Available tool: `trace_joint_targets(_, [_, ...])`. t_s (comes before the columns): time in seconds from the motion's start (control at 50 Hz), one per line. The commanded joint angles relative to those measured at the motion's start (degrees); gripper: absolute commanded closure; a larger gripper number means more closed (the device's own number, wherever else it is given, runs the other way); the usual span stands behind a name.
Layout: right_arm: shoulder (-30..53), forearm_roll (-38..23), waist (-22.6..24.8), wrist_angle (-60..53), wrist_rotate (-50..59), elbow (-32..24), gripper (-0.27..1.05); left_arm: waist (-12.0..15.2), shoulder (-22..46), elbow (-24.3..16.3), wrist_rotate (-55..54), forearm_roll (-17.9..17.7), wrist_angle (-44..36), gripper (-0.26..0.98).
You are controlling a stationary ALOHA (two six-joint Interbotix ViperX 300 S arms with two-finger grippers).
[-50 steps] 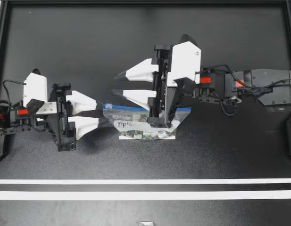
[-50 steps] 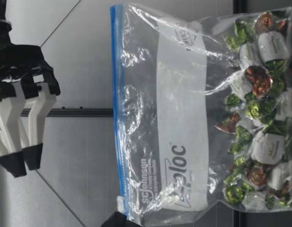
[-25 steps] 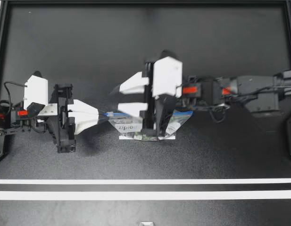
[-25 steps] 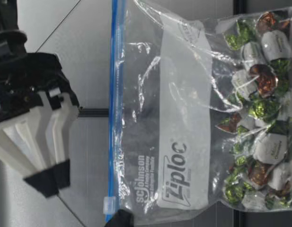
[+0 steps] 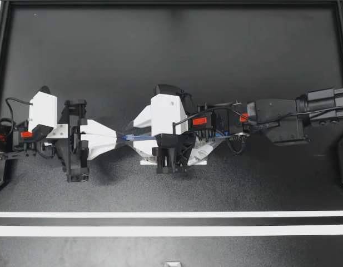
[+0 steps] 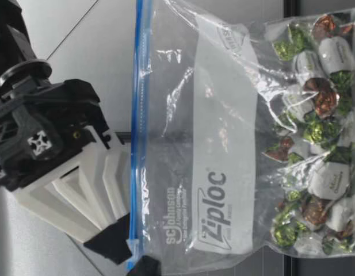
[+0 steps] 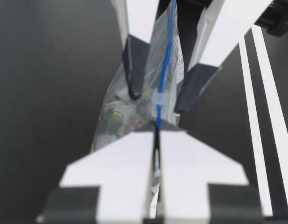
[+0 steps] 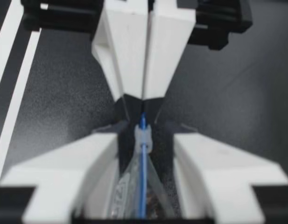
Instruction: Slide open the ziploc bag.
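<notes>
A clear ziploc bag with wrapped sweets stands upright mid-table. Its blue zip strip runs along the top. My left gripper is shut on the strip's end, just beside the small pale slider. My right gripper is open and straddles the strip at the slider. One of its fingers stands on each side, and neither pinches the slider. In the low view its black-tipped fingers reach down over the strip by the slider.
The black table has a raised black frame along its far and side edges. Two white tape lines cross the near side. My right arm stretches in over the bag.
My left gripper shut on the end of the bag's strip. My right gripper moved toward the near side and came down over the slider, still open.
</notes>
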Motion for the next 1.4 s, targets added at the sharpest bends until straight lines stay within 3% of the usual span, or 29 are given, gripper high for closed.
trace_joint_targets(0.0, [-0.9, -0.2, 0.2, 0.4, 0.0, -1.4, 0.32, -0.1, -0.8, -1.0, 0.1, 0.2, -0.2, 0.87])
trace_joint_targets(0.24, [-0.8, -0.1, 0.2, 0.8, 0.2, -1.5, 0.38, -0.1, -0.9, -1.1, 0.8, 0.2, 0.4, 0.87])
trace_joint_targets(0.5, [-1.2, -0.1, 0.2, 2.9, 0.2, -1.7, 0.75, -0.1, -1.1, -1.1, 0.9, 0.2, 1.1, 0.87])
trace_joint_targets(0.66, [-2.4, -0.1, 0.2, 5.3, 0.1, -1.6, 0.88, -0.1, -1.2, -1.1, 1.0, 0.0, 1.1, 0.88])
trace_joint_targets(1.02, [-7.1, -0.2, 0.2, 16.1, -0.5, -0.6, 0.90, -0.1, -1.0, -0.4, 4.0, -2.8, 1.6, 0.88])
trace_joint_targets(1.38, [-14.9, -0.2, -0.4, 20.7, -1.6, 7.3, 0.90, -0.1, -0.7, 0.3, 4.3, -2.7, 1.6, 0.88])
